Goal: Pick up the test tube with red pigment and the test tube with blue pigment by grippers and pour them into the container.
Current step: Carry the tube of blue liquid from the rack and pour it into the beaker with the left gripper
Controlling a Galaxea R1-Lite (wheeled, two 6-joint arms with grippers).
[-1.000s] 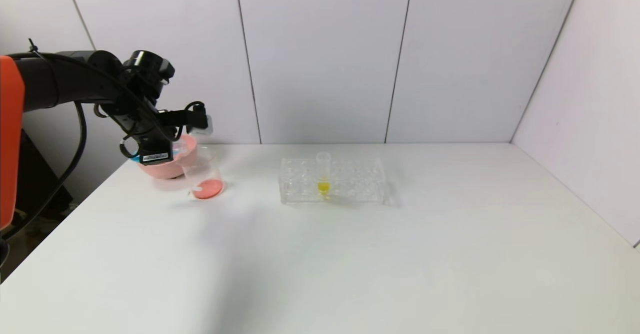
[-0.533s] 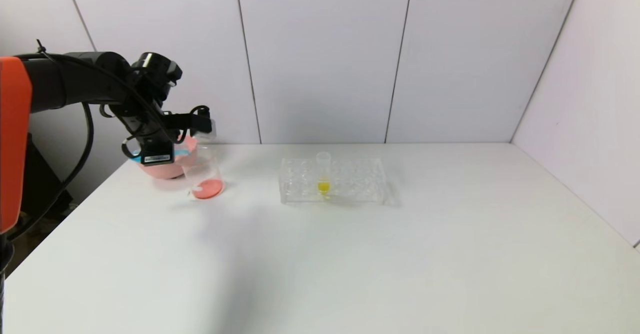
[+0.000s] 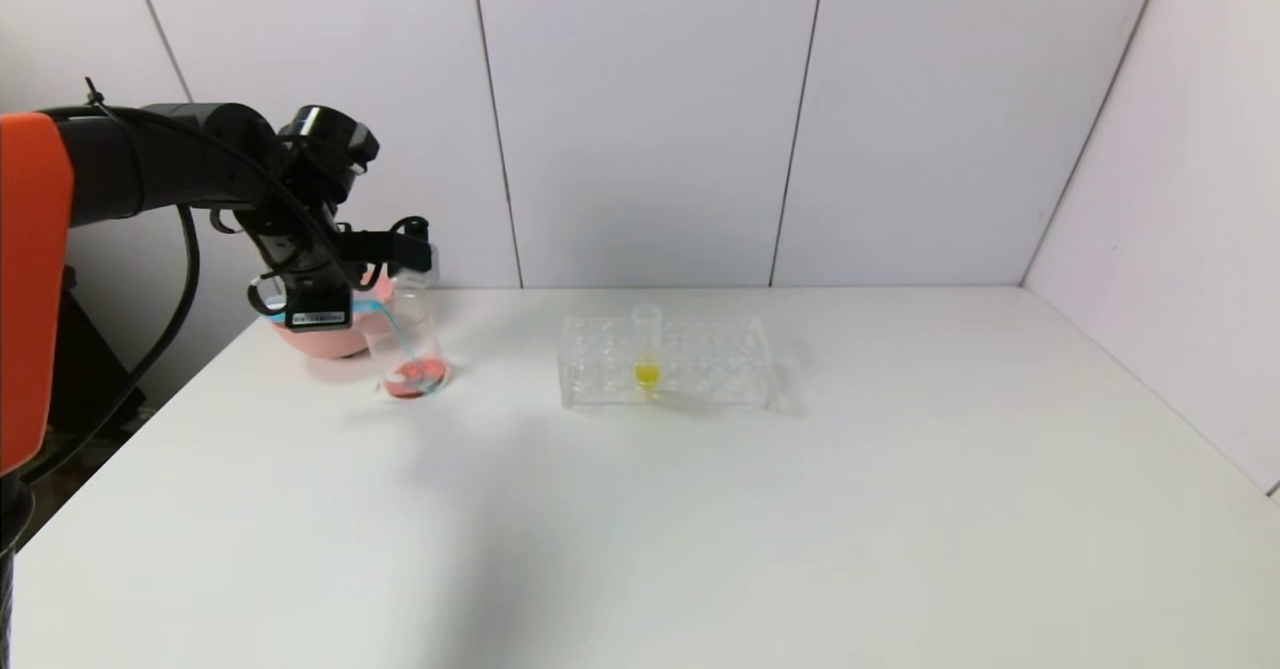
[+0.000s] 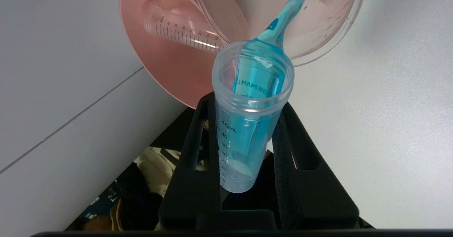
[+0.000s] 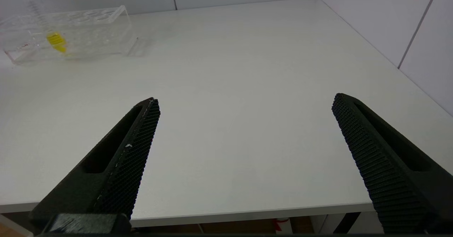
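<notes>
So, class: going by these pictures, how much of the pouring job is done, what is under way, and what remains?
Done: red liquid already sits in the container, and an emptied tube lies in the pink bowl. Under way: the left gripper holds the test tube with blue pigment tilted, a blue stream running into the container. Left: finishing the pour and putting that tube down. The right gripper hangs open, idle.

The container (image 3: pixel 407 354) stands on the tabletop (image 3: pixel 640 509), left of the rack (image 3: pixel 665 361). The bowl (image 3: pixel 325 334) sits just behind-left of the container; 1 tube (image 3: pixel 647 347) stands in the rack.
</notes>
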